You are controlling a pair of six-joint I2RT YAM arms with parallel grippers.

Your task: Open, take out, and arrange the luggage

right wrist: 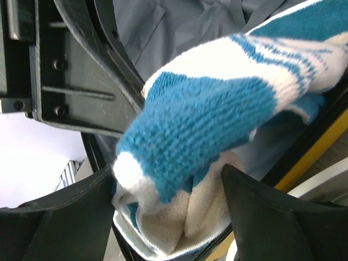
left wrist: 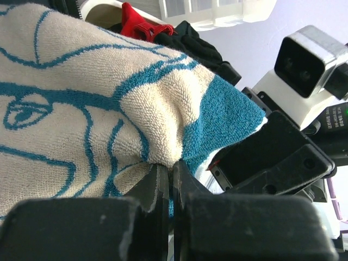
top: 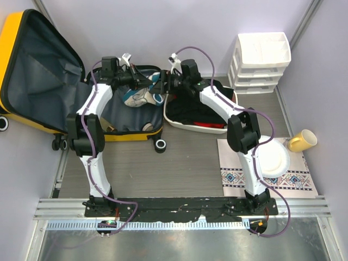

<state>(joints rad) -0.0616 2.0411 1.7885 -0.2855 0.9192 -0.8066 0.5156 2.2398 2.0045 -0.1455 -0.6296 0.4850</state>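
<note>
Pale lilac walls (top: 163, 27) closed the scene on three sides. At the far left of the grey table (top: 179, 163) the luggage (top: 38, 70) lay open, its lid leaning against the wall and its lower half flat, just beside a white basin (top: 198, 129) of dark clothes. Over that lower half we saw both arms meeting on one white and teal towel (left wrist: 81, 109). The left gripper (left wrist: 173, 171) was fully closed and pinched only a thin fold of the cloth. The right gripper (right wrist: 168, 185) had its jaws still mostly open on a thick bunch of the towel's end, which filled the gap between them. We judged the main danger to be the thin pinch on the left: if the arms pulled apart, the fold could slip out and the towel could drop back into the luggage. We also thought the two grippers were very near to each other, so a small wrong move could knock them together. Hanging cloth could perhaps catch on the edge of the shell if it was carried sideways
</note>
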